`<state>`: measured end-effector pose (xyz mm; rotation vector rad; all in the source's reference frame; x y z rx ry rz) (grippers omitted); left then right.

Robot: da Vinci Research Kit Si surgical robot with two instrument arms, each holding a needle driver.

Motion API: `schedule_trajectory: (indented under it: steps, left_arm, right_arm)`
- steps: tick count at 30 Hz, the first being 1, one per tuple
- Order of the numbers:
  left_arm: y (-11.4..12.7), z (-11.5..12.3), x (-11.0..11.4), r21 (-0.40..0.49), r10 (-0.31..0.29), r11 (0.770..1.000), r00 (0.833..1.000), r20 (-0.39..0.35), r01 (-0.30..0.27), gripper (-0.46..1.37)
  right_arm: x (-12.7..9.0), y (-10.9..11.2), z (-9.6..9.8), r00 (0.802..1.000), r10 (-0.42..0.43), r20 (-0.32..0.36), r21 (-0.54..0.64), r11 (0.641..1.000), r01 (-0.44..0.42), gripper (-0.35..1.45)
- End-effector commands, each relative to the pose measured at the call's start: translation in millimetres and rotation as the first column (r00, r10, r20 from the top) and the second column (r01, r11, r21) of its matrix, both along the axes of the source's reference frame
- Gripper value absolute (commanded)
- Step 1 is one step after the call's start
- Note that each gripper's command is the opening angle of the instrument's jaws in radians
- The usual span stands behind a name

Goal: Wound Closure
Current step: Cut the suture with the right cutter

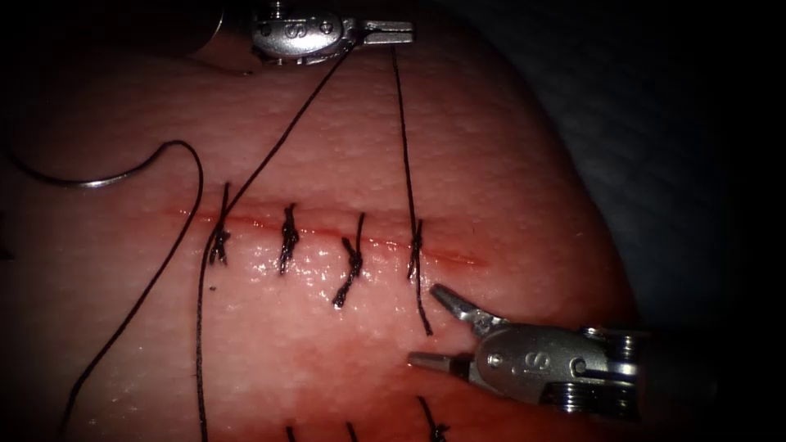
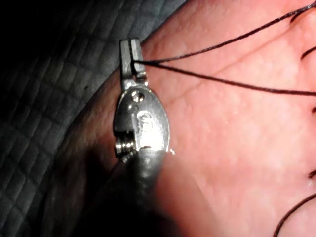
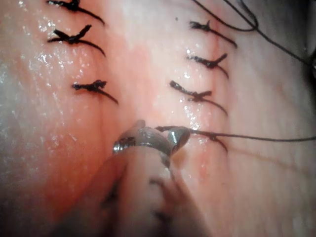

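The tissue point(image 1: 491, 164) has a horizontal cut point(image 1: 327, 233) closed by several dark stitches. At the far side of the cut, my left tool point(image 1: 405, 33) is shut on the thread point(image 1: 403, 123). One strand runs straight down to the rightmost knot point(image 1: 416, 245), and another slants off to the lower left. The left wrist view shows the same jaws point(image 2: 131, 57) clamped on both strands point(image 2: 207, 74). The curved needle point(image 1: 90, 178) lies free on the tissue at the left, held by neither tool. My right tool point(image 1: 427, 325) stands open and holds nothing, just below that knot's short tail point(image 1: 422, 307).
A second row of stitches point(image 1: 434, 427) lies at the near edge and appears again in the right wrist view point(image 3: 91, 86). Long loose thread point(image 1: 199, 327) trails from the needle down the left side. Dark quilted cloth point(image 2: 44, 123) lies beyond the tissue.
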<state>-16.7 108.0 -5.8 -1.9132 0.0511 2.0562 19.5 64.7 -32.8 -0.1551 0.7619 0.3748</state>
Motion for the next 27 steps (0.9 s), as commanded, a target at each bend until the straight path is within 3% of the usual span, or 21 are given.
schedule_trajectory:
  steps: [1,13,27]
  left_arm:
    - [-0.1,-0.4,0.1,0.008,0.011,1.000,1.000,0.006,-0.011,-0.35]
    - [-1.6,-3.1,0.9,0.056,0.019,0.998,1.000,0.022,-0.020,-0.35]
    - [-1.1,-7.8,2.4,0.091,0.011,0.996,0.999,0.037,-0.015,-0.35]
  right_arm:
    - [-0.2,0.1,0.0,1.000,0.006,-0.013,-0.001,1.000,-0.006,1.39]
    - [-1.9,1.7,0.4,0.992,0.111,-0.065,0.072,0.992,-0.107,1.31]
    - [-3.3,3.9,2.5,0.971,0.213,-0.107,0.145,0.970,-0.197,1.28]
